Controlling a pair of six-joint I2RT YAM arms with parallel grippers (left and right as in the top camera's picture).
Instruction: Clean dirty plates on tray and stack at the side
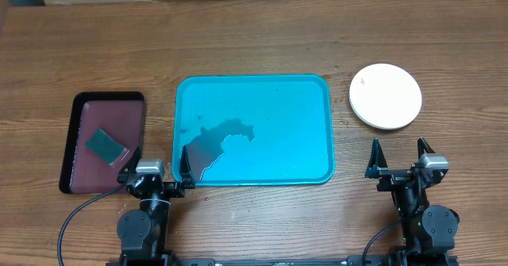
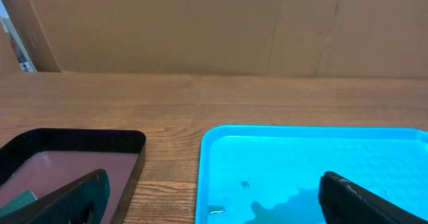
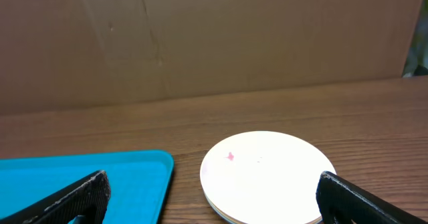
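Note:
The teal tray (image 1: 278,115) lies mid-table with no plates on it; a darker, wet-looking patch (image 1: 222,143) marks its near left part. To its right on the wood lies a white plate (image 1: 386,95) with a small red smear, and a thin yellowish edge shows under it (image 3: 267,174). My left gripper (image 1: 157,156) stands open at the tray's near left corner (image 2: 321,157), with nothing between its fingers (image 2: 214,197). Below the plate, my right gripper (image 1: 398,151) is open and empty too (image 3: 212,197); the tray's right corner (image 3: 80,174) is at its left.
A dark maroon tray (image 1: 79,131) with a black rim sits left of the teal tray and holds a green sponge (image 1: 105,145). In the left wrist view it is at the lower left (image 2: 73,160). A brown cardboard wall (image 2: 200,23) closes off the table's far side.

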